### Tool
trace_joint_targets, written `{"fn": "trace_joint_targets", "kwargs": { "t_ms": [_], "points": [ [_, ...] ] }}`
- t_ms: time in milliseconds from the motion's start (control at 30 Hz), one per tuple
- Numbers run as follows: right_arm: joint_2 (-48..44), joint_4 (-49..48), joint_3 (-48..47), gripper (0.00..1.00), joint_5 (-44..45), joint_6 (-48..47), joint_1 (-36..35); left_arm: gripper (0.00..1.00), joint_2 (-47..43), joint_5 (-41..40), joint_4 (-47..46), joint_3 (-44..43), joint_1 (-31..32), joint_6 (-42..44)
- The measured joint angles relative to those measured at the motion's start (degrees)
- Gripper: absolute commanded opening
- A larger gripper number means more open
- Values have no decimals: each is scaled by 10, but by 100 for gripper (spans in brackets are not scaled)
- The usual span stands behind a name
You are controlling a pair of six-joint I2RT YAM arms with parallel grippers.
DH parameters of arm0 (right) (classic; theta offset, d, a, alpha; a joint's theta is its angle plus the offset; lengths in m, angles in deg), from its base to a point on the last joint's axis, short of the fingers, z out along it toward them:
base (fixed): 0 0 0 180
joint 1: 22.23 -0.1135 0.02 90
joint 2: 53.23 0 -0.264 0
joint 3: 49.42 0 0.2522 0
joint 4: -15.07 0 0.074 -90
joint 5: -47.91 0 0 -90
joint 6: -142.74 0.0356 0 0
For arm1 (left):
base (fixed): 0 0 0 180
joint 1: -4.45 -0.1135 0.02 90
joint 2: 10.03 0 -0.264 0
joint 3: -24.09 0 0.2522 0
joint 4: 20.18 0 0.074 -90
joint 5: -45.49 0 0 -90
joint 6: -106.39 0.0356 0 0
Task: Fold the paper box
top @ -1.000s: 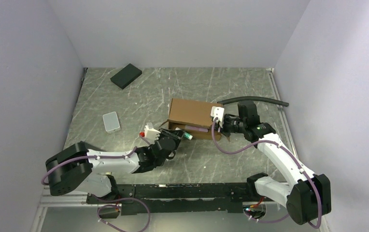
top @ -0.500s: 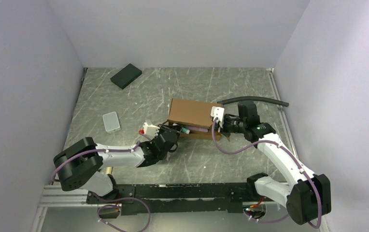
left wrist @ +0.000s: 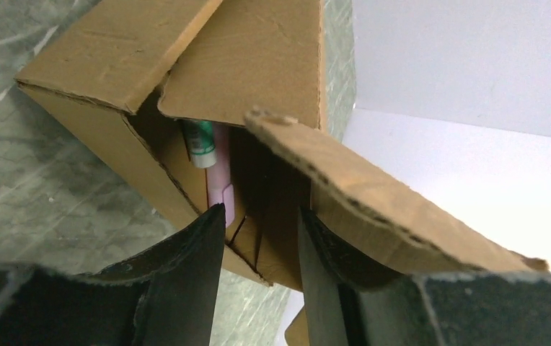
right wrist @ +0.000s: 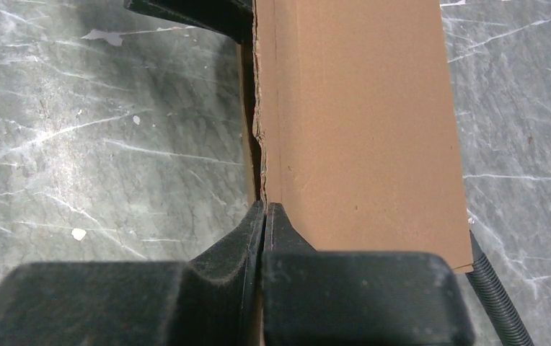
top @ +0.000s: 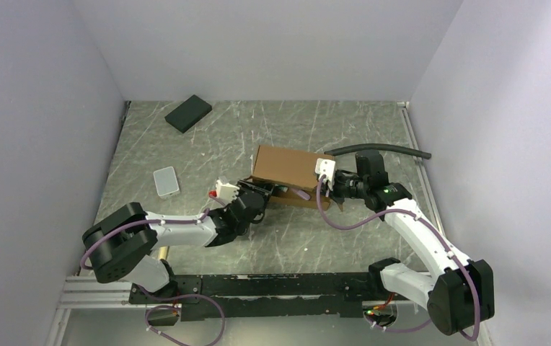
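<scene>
The box (top: 287, 167) is sitting mid-bench (top: 208, 151), its dark inside half hiding a pink strip (left wrist: 220, 169) and green tube (left wrist: 201, 143); the left gripper (left wrist: 258, 216), reaching low, is hovering spread at its open end; the right gripper (right wrist: 265, 206) is pressing closed against its right end.

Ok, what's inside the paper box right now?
Through the open end of the paper box, a green-and-white tube and a pink item beside it show. Anything deeper is covered by the cardboard flaps.

On the worktop (top: 208, 155) there are one paper box (top: 287, 167), one black pad (top: 188, 113), one pale flat case (top: 166, 181), one black ribbed hose (top: 381, 149), and, inside the box, one green-capped tube (left wrist: 200, 140) and one pink piece (left wrist: 221, 180).
</scene>
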Motion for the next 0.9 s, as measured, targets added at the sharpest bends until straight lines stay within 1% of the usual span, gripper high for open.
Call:
{"fn": "trace_joint_targets", "kwargs": {
  "t_ms": [100, 200, 300, 467, 600, 733, 900],
  "points": [
    [0, 0, 0, 0, 0, 0, 0, 46, -5, 22, 0, 4, 0, 5],
    [0, 0, 0, 0, 0, 0, 0, 47, -30, 56, 7, 20, 0, 20],
    [0, 1, 0, 0, -2, 0, 0, 47, -71, 100, 37, 38, 0, 46],
    [0, 1, 0, 0, -2, -2, 0, 49, -160, 176, 116, 65, 0, 105],
    [0, 1, 0, 0, -2, -5, 0, 51, -233, 200, 215, 71, 0, 148],
    [0, 2, 0, 0, -2, -6, 0, 56, -301, 188, 333, 71, 0, 169],
    [1, 3, 1, 0, -2, -9, 0, 73, -391, 135, 504, 63, 0, 179]
  ]
}}
